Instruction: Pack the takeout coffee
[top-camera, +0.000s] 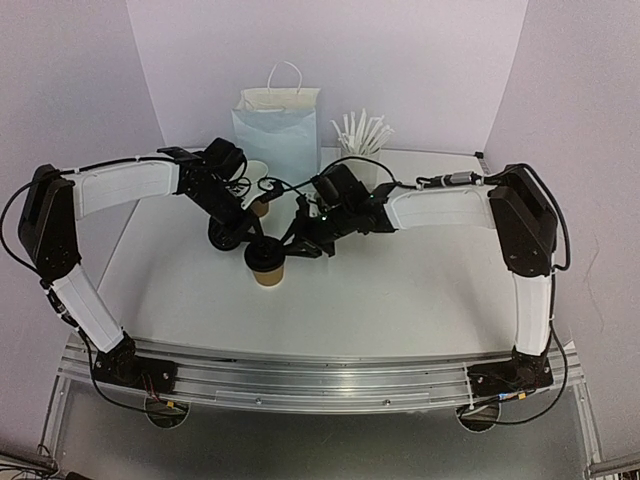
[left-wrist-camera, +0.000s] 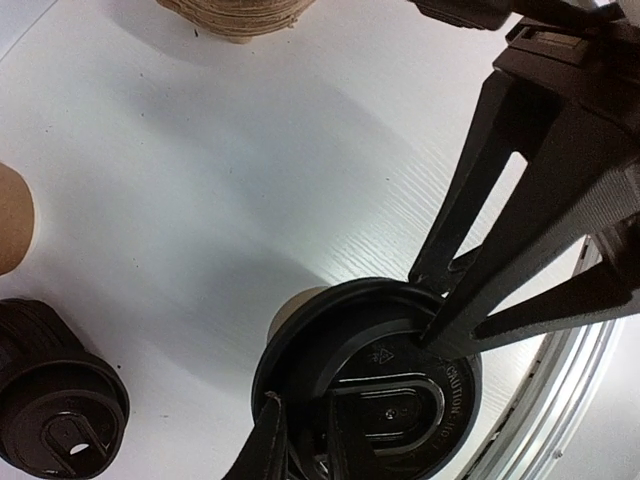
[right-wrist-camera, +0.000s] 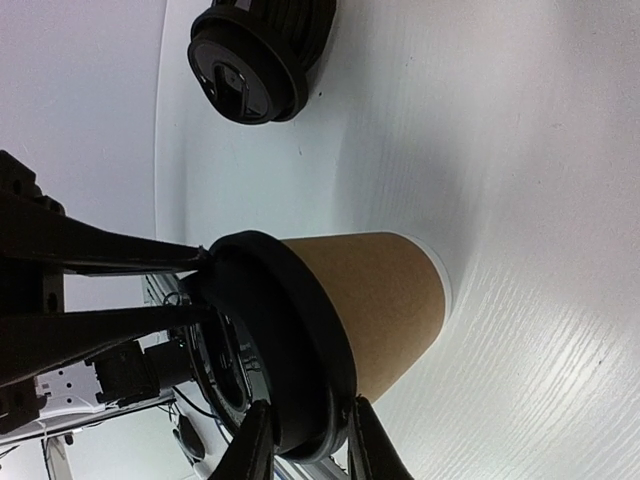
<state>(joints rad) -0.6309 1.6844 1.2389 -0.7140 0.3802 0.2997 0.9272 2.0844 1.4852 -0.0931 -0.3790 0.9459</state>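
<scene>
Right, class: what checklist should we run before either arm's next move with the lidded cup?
1. The round black plastic lid on the small brown paper cup: ok; snapped fully down: cannot tell.
2. Cup upright on the white table: ok.
3. The left gripper astride the lid's rim: ok; clamped: cannot tell.
4. The right gripper astride the rim: ok; clamped: cannot tell.
5. What the tan layered object is: cannot tell, only its edge shows.
</scene>
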